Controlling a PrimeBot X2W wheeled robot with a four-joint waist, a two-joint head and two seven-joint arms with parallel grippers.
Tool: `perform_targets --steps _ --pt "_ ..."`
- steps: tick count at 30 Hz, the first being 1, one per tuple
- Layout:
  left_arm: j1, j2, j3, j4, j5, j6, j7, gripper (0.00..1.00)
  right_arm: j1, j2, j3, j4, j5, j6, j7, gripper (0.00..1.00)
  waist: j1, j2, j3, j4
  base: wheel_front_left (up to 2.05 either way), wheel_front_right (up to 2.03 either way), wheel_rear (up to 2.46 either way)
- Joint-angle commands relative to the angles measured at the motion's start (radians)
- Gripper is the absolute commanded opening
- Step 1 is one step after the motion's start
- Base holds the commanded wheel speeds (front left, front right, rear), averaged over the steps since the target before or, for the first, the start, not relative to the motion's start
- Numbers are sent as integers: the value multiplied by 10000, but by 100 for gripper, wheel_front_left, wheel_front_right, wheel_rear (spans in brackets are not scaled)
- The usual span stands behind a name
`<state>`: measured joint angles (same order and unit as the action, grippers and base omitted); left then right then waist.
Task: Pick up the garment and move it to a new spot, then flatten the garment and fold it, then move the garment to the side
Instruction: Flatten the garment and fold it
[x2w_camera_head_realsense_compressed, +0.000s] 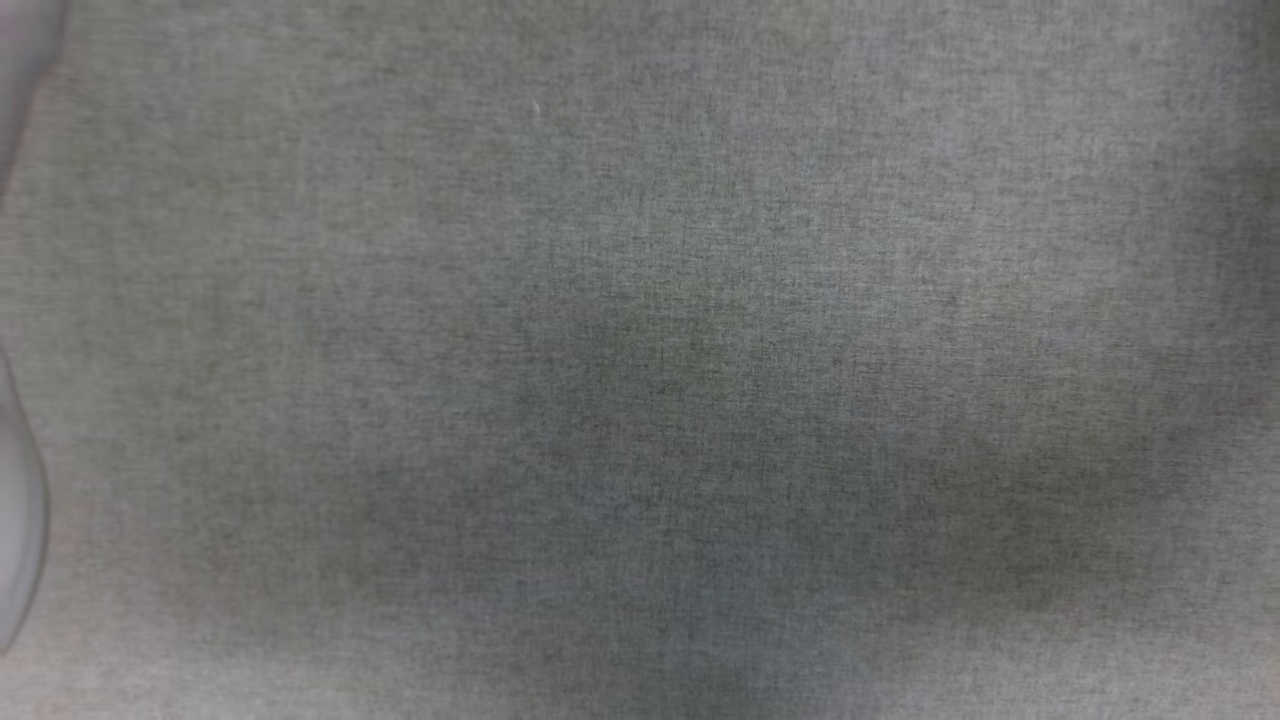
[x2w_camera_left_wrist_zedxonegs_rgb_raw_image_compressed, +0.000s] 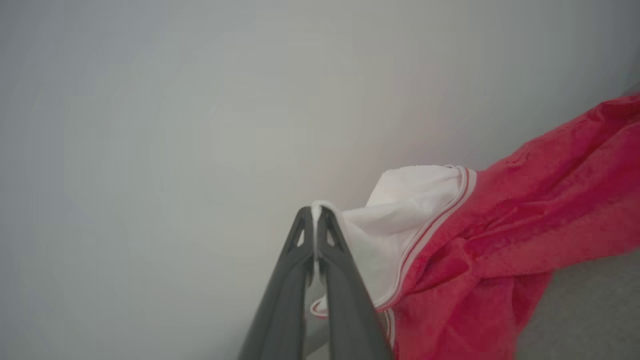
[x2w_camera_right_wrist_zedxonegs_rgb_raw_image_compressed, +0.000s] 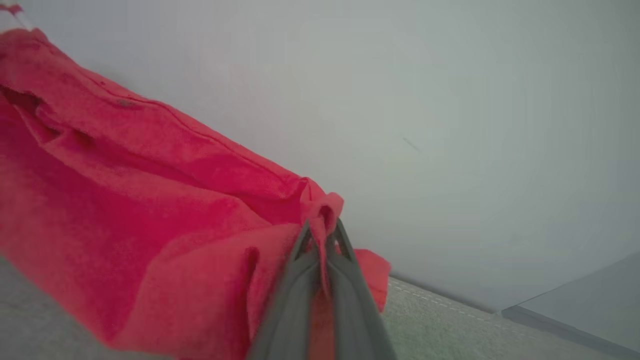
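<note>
Left wrist view: clamped tight in the left gripper (x2w_camera_left_wrist_zedxonegs_rgb_raw_image_compressed: 316, 212), a white fold of the garment (x2w_camera_left_wrist_zedxonegs_rgb_raw_image_compressed: 525, 215), nipped right at the tips of the two dark fingers (x2w_camera_left_wrist_zedxonegs_rgb_raw_image_compressed: 345, 290). From the pinch off to that view's right: white sleeve, then red-and-white striped trim, then bunched red body up toward the right edge. At lower right under the red cloth, a strip of grey fabric surface (x2w_camera_left_wrist_zedxonegs_rgb_raw_image_compressed: 590, 310); touching or not, cannot tell. Behind it all, plain pale wall (x2w_camera_left_wrist_zedxonegs_rgb_raw_image_compressed: 150, 125).

Right wrist view: closed hard with the right gripper (x2w_camera_right_wrist_zedxonegs_rgb_raw_image_compressed: 322, 227) on a red edge of the garment, small loop of cloth poking up between the fingertips. From the pinch out to that view's left and upward: long rumpled red band, lower folds blurred, close over the grey fabric surface at bottom left. Small red flap just right of the fingers. Stitched seam on the grey at lower right, pale wall above.

Head view: straight down onto the grey fabric surface, soft shadow at lower middle. At the left edge, a blurred pale shape (x2w_camera_head_realsense_compressed: 20, 520), not identifiable.
</note>
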<state>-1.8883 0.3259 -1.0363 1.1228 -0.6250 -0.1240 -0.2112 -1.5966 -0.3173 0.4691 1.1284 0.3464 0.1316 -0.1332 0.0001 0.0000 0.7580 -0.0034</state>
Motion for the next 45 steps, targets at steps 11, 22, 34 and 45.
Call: perform_targets --steps 11,22,34,45 --pt "-378 204 -276 -196 -920 -62 336 0 59 -931 1278 -1267 2027 -19 276 0 -1 0 -1184 17 0 0 0" --pt "-219 146 -1066 -946 -1717 -63 990 0 -73 -1164 2361 -1747 2876 -19 334 0 -1 0 -2082 -40 0 0 0" --pt "2334 3064 -2421 -6098 -3824 -58 3973 0 2695 -3071 4104 -4771 5024 -19 1564 0 -1 0 -3373 116 0 0 0" --pt "6162 5403 -2446 -10083 -3917 1369 4789 0 6914 -4892 4325 -7417 6949 -18 2782 0 -1 0 -4266 137 0 0 0"
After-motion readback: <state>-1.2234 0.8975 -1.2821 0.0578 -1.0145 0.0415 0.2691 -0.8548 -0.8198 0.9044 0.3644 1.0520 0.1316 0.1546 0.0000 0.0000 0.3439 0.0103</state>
